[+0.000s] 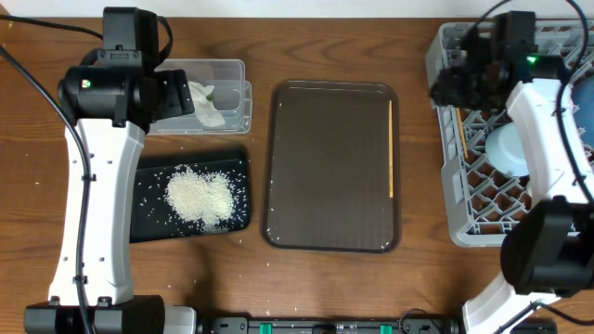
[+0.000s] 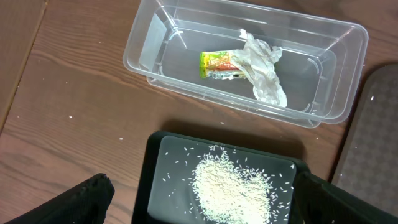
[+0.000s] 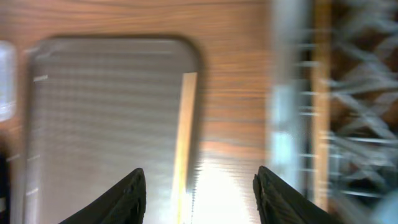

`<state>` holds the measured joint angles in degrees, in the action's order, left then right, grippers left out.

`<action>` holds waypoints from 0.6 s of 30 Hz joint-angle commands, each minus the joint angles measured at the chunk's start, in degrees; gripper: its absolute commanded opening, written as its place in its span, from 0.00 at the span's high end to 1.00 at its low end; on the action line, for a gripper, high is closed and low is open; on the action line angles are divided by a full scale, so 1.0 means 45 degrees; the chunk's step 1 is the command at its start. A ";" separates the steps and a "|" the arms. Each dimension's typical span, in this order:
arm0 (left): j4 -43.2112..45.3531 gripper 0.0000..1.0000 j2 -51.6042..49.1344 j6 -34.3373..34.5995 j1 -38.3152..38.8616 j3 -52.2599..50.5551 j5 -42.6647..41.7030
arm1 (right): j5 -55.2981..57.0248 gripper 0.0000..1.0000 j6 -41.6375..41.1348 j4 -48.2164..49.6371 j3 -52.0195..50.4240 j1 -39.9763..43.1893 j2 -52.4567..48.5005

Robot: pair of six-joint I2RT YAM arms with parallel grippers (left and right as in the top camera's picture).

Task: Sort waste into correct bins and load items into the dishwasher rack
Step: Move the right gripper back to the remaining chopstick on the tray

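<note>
The clear tub point(image 2: 149, 37) holds the crumpled napkin point(image 2: 264, 71) and the yellow-green wrapper point(image 2: 219, 65). The black tray point(image 2: 155, 174) holds the heap of rice point(image 2: 230, 186). My left gripper point(image 2: 202, 205) is open and empty, above the clear tub. One chopstick point(image 1: 391, 148) lies on the brown tray's right side; it also shows in the blurred right wrist view point(image 3: 183, 143). My right gripper point(image 3: 199, 193) is open and empty, above the gap between that tray and the grey rack point(image 1: 473, 176). A second chopstick point(image 1: 461, 139) and the light-blue bowl point(image 1: 509, 148) sit in the rack.
The brown serving tray point(image 1: 325, 167) lies in the middle. Loose rice grains are scattered on the wood point(image 1: 200, 274) near the black tray. The right arm hides much of the rack. A dark-blue shape point(image 1: 587, 125) shows at the rack's right edge.
</note>
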<state>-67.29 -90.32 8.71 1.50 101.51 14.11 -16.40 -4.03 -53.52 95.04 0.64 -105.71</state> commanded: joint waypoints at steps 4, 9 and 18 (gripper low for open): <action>-0.0039 0.04 0.0092 -0.0121 -0.0053 -0.0010 0.0117 | -0.0787 0.27 -0.0597 -0.0175 -0.0199 -0.1996 0.0296; -0.0039 0.04 0.0092 -0.0121 -0.0053 -0.0010 0.0117 | 0.2535 0.20 -0.2327 -0.0039 -0.0913 -0.3585 0.0092; -0.0039 0.04 0.0092 -0.0121 -0.0053 -0.0010 0.0117 | 0.5751 0.34 -0.4673 0.1258 -0.3050 -0.4823 0.0083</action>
<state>-67.29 -90.32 8.71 1.50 101.51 14.11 3.53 -20.71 -49.10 83.20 -20.80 -104.64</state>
